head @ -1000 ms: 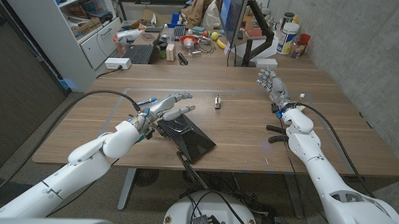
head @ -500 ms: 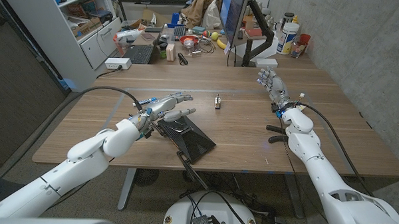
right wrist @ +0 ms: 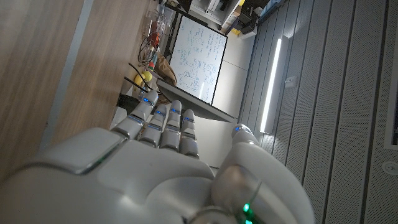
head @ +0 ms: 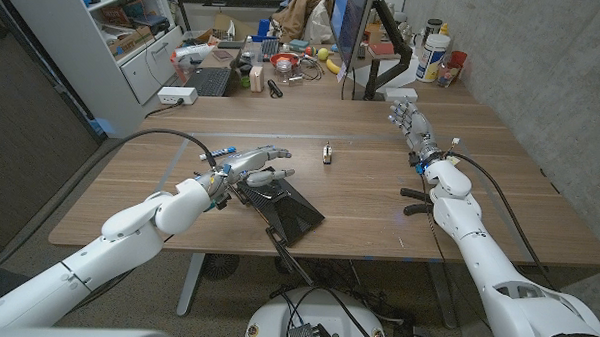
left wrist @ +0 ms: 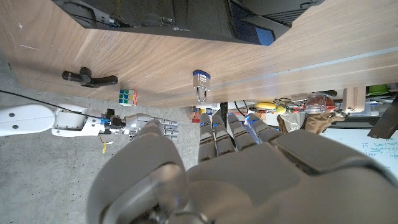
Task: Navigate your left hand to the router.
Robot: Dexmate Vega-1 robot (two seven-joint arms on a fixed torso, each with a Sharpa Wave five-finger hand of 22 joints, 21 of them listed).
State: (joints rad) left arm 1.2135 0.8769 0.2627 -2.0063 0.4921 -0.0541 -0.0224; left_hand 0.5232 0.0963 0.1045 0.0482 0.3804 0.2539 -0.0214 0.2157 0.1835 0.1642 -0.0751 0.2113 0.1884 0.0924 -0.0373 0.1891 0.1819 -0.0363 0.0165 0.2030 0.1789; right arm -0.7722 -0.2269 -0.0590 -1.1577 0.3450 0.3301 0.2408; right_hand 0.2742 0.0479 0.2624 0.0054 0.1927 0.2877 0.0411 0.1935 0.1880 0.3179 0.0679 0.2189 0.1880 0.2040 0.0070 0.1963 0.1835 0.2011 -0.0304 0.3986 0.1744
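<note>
The router (head: pixel 282 209) is a flat black slab with antennas, lying near the table's front edge. My left hand (head: pixel 256 164) hovers over its far end with fingers spread and nothing held; whether it touches the router is unclear. In the left wrist view the router (left wrist: pixel 155 17) shows beyond my left hand (left wrist: pixel 217 174). My right hand (head: pixel 406 122) stands raised at the right side of the table, fingers apart and empty, and it shows as well in the right wrist view (right wrist: pixel 168 168).
A small padlock (head: pixel 328 152) stands mid-table beyond the router. A black handle-like object (head: pixel 416 208) lies beside my right forearm, and a colour cube (left wrist: pixel 128 97) sits near it. The far desk holds a monitor (head: pixel 351 30), bottles and clutter.
My left hand has sunk a little and its fingers have curved down toward the router's far end. My right hand has stayed where it was.
</note>
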